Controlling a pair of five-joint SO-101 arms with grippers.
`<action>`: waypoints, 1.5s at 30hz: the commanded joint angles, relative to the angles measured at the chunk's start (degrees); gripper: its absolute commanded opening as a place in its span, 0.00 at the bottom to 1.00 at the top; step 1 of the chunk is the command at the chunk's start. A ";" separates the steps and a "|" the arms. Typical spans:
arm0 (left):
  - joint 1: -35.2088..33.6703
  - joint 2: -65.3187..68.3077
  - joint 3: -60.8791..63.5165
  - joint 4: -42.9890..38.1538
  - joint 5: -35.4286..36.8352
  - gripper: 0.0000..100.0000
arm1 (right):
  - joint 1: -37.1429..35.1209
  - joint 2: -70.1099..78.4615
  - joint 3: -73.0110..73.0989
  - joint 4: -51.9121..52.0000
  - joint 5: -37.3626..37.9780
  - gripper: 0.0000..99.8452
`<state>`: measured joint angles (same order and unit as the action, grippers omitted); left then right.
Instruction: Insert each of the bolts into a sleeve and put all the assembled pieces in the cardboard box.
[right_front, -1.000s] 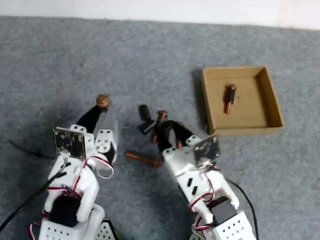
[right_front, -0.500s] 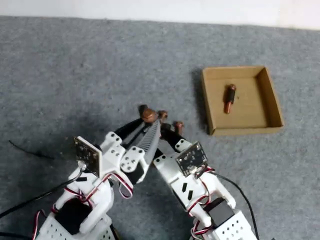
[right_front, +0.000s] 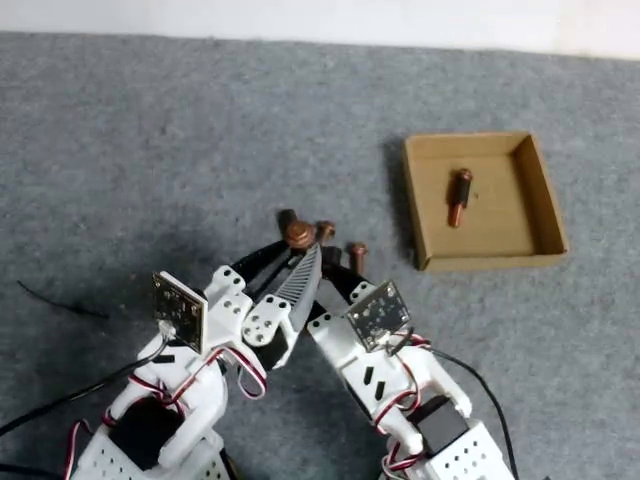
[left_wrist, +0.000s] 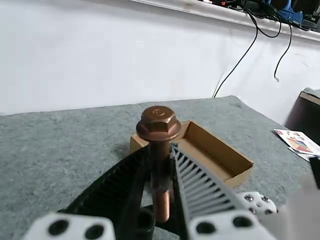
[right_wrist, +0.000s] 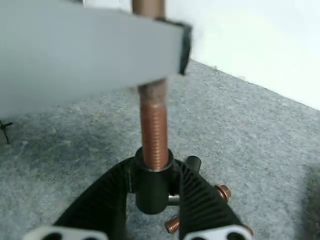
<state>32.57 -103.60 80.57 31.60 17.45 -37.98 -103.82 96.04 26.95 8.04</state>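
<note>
My left gripper (right_front: 296, 252) is shut on a copper bolt (right_front: 297, 234) and holds it upright, head up (left_wrist: 158, 125). Directly beneath it, my right gripper (right_wrist: 152, 172) is shut on a black sleeve (right_wrist: 151, 192). The bolt's threaded end (right_wrist: 154, 137) is just outside the sleeve's mouth. In the high view the right gripper's finger tips lie hidden under the left one. The cardboard box (right_front: 415, 200) stands to the right with one assembled piece (right_front: 459, 196) inside.
Two loose bolts (right_front: 325, 230) (right_front: 356, 252) and another black sleeve (right_front: 287, 216) lie on the grey carpet just beyond the grippers. A thin black wire (right_front: 50, 300) lies at the left. The carpet on the far left side is open.
My left arm swung right with the bolt and now holds it over the right gripper. The right gripper drew back with the sleeve. Over the last half second little has shifted.
</note>
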 joint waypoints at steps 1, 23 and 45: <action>-2.86 -0.40 -0.40 -0.53 0.35 0.01 | -0.57 -1.36 8.22 0.13 0.79 0.00; -4.97 -0.40 11.65 -1.76 0.35 0.01 | 3.12 -1.36 8.22 -0.04 0.70 0.00; -5.41 -0.40 13.23 -1.58 0.97 0.34 | 3.12 -0.92 8.22 0.31 0.53 0.00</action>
<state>26.68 -103.69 94.37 30.90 17.54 -35.25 -103.74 96.04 27.56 8.04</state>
